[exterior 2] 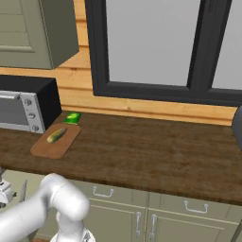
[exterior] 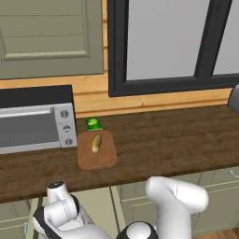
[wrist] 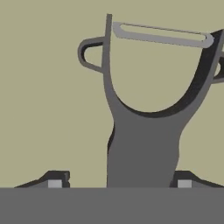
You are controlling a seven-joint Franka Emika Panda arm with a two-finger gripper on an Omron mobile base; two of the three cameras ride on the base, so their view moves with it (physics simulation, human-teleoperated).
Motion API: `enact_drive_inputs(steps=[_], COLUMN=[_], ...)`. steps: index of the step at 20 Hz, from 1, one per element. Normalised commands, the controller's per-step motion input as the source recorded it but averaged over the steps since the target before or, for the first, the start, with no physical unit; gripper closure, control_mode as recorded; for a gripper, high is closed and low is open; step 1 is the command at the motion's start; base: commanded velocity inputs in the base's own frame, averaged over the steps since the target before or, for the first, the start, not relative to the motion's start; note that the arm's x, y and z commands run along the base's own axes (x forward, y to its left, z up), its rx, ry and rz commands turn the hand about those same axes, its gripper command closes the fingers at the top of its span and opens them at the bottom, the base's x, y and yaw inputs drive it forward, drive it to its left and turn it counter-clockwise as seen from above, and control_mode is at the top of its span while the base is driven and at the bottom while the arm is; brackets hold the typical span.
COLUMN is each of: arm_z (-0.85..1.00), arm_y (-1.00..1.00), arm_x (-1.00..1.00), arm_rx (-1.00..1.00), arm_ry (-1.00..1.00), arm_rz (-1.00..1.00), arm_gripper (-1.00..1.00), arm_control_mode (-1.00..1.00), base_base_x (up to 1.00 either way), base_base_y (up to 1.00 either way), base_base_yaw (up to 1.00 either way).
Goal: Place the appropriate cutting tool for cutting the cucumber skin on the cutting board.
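The dark grey peeler (wrist: 144, 113) stands close in the hand view, its forked head and silver blade over the olive bottom of an open drawer. Its handle runs down between the fingertips of my gripper (wrist: 119, 183), which is open. My hand hangs low, in front of the cabinets below the counter edge at the left. On the counter, beside the toaster oven, lies the brown cutting board (exterior: 105, 158) (exterior 2: 47, 150). The small yellowish-green cucumber (exterior: 96, 143) (exterior 2: 56, 135) rests on the board's far half.
A toaster oven (exterior: 35, 123) (exterior 2: 23, 108) stands left of the board. A bright green packet (exterior: 93, 123) (exterior 2: 72, 117) lies just behind the board. The wooden counter (exterior: 177, 140) stretches right to a dark object (exterior: 235, 99) at the edge.
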Motion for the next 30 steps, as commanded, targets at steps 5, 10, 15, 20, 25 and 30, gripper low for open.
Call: enact_drive_inputs(steps=[5, 10, 15, 20, 25, 30], arm_z=[-0.62, -0.81, -0.88, -0.64, 0.03, 0.72], arm_y=[-0.01, -0.02, -0.20, -0.39, -0.37, -0.30], arm_x=[-0.33, -0.54, -0.58, -0.36, -0.39, -0.37], arm_rx=[-0.04, 0.00, 0.00, 0.00, 0.06, 0.05], arm_ry=[-0.04, -0.11, -0.10, 0.00, 0.01, 0.02], arm_rz=[0.02, 0.03, 0.01, 0.00, 0.00, 0.00], arm_gripper=[-1.00, -1.00, 1.00, 1.00, 1.00, 1.00], arm_control_mode=[-1.00, -1.00, -1.00, -1.00, -1.00, -1.00], base_base_x=[0.00, 0.00, 0.00, 0.00, 0.00, 0.00], base_base_y=[0.00, 0.00, 0.00, 0.00, 0.00, 0.00], base_base_yaw=[0.00, 0.00, 0.00, 0.00, 0.00, 0.00])
